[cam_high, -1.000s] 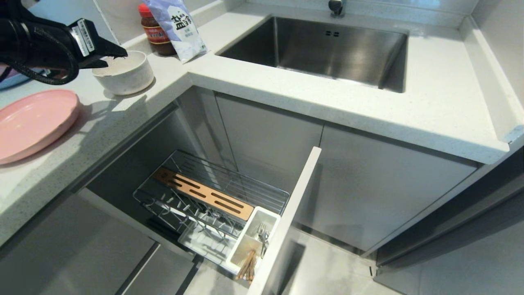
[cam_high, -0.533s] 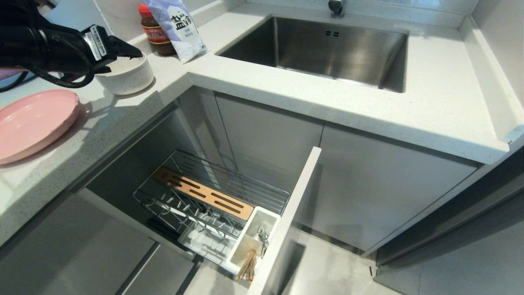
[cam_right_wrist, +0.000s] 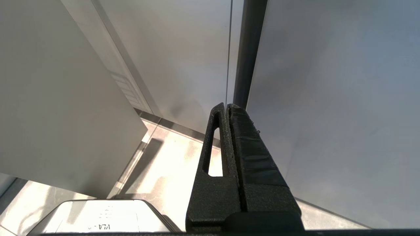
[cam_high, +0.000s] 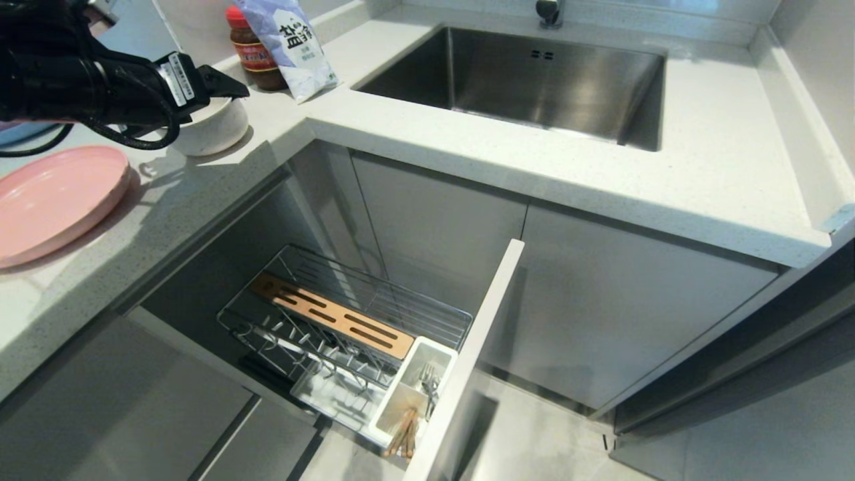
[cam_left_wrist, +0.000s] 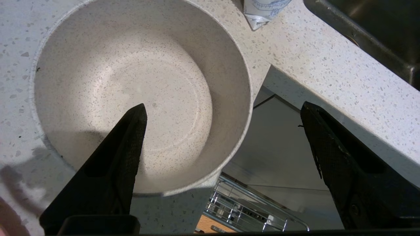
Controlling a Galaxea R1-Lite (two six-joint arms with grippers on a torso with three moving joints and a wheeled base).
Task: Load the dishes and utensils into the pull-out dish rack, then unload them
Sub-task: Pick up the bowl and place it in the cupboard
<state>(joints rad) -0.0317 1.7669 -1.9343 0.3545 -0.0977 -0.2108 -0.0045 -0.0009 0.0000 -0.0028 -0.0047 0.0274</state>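
Directly below left gripper point(cam_left_wrist: 223, 106): bowl point(cam_left_wrist: 131, 82), upright on counter point(cam_high: 467, 153), mouth up, empty. Round, so no long axis to line up with; only the rim mattered.

Straddled the bowl wall on its rack side: one finger point(cam_left_wrist: 124, 147) over the inside, other finger point(cam_left_wrist: 338, 154) outside, past the counter edge with open cabinet space beneath. Jaws wide apart, nothing held. Couldn't tell from either view whether the inner tip touched the bowl floor; looked clear of it.

Pose: arm reached in from the robot's left in head view, left gripper point(cam_high: 220, 83) low over bowl point(cam_high: 214, 130), fingers pointed forward and down. Looked like a straight drop plus a close would pinch the wall. Risk, as a guess: thin rim, smooth glaze, so a shallow bite could slip.

Behind the gripper, near the forearm: plate point(cam_high: 53, 200), flat on the counter, well apart from the fingers.

Far below and ahead of the fingers: rack point(cam_high: 427, 314), pulled out. Fork point(cam_high: 427, 386) and chopsticks point(cam_high: 403, 434) stood in its holder point(cam_high: 401, 381). Dish slots bare.

Right gripper point(cam_right_wrist: 228, 106): parked beside cabinet panels, fingers pressed together, empty, much farther from the bowl. Left arm's job.
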